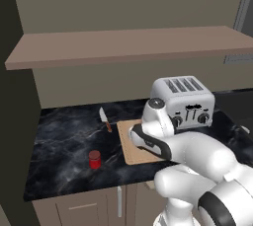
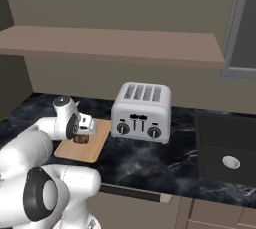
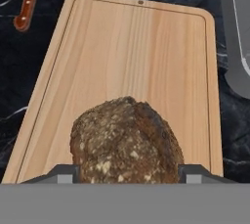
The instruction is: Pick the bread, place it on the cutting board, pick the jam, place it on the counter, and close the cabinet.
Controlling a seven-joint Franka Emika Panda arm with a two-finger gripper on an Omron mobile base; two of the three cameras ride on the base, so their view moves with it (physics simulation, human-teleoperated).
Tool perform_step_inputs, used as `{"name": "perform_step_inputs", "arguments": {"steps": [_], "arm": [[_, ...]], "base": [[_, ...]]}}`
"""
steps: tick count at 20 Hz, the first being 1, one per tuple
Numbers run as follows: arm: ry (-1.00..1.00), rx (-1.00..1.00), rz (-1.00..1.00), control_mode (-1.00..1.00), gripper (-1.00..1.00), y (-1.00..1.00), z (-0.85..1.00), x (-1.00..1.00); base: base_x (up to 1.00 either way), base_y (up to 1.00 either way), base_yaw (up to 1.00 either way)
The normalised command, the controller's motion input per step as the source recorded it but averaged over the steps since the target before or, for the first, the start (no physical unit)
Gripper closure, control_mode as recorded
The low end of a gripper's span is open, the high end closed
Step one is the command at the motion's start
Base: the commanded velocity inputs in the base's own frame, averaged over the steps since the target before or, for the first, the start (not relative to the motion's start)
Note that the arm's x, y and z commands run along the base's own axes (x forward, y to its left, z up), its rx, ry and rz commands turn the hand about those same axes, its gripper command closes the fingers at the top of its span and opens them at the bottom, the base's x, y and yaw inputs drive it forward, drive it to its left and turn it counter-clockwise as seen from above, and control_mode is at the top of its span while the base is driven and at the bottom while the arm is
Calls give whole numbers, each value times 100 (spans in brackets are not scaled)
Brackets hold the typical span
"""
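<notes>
No words, brand names or numbers can be read anywhere. The toaster (image 2: 141,112) has small dark marks above its knobs, too blurred to make out.

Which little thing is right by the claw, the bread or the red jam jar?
The bread, the brown lumpy loaf over the cutting board, between the claw tips. The jam sits apart on the counter.

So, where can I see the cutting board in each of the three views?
Left base view: cutting board at centre, partly behind the arm.
Right base view: lower left, under the gripper.
Hand view: across the middle.
Shared landmark: the toaster beside it.
</notes>
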Motion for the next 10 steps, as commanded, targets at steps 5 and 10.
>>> {"name": "perform_step_inputs", "arguments": {"steps": [5,10], "arm": [[0,0,0,-100,100,0,-32,0],[0,0,0,-100,100,0,-29,0]], "base": [[0,0,0],[0,0,0]]}}
